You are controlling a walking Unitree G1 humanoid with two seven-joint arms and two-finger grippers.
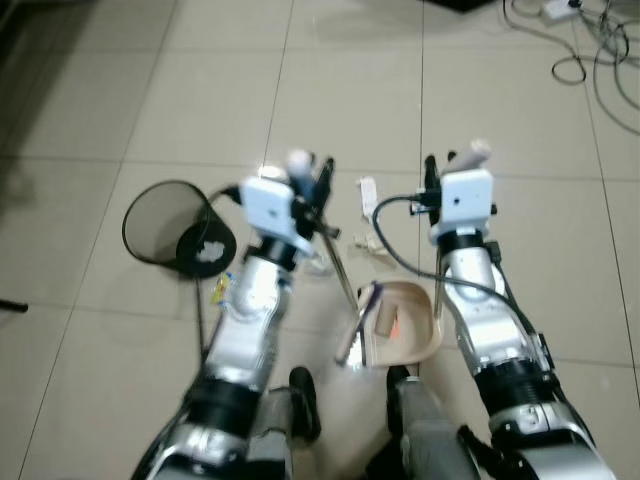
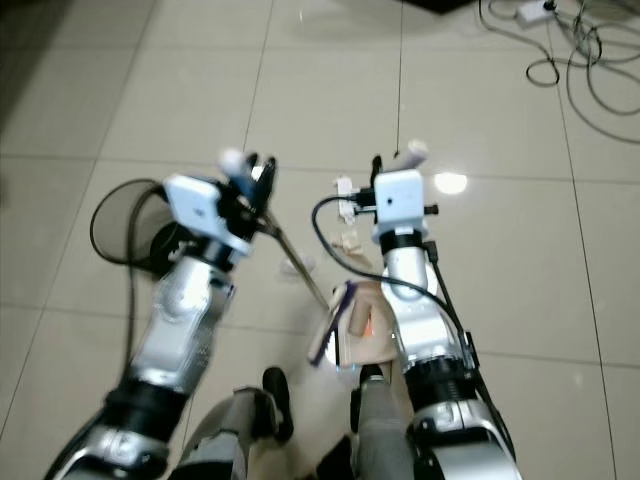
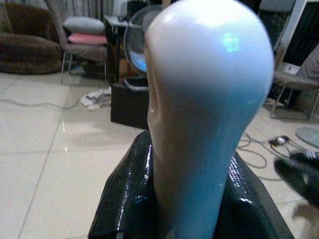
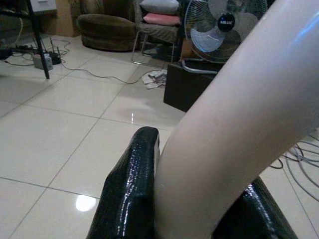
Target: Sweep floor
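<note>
My left gripper (image 1: 316, 176) is shut on the white-tipped broom handle (image 3: 204, 99). Its thin rod (image 1: 338, 262) slants down to the brush head (image 1: 355, 332) on the floor between my arms. My right gripper (image 1: 442, 166) is shut on the beige dustpan handle (image 4: 234, 139), whose tip (image 1: 480, 149) sticks out above the fingers. The beige dustpan (image 1: 412, 330) rests on the tiles by my right forearm, with something orange inside, and the brush is at its mouth. Paper scraps (image 1: 366, 243) and a small white piece (image 1: 368, 190) lie on the floor ahead of the dustpan.
A black mesh wastebasket (image 1: 165, 222) lies on its side to my left with white litter in it. Cables (image 1: 590, 50) trail over the tiles at the far right. In the wrist views a fan (image 4: 224, 22), chairs and a sofa stand across the room.
</note>
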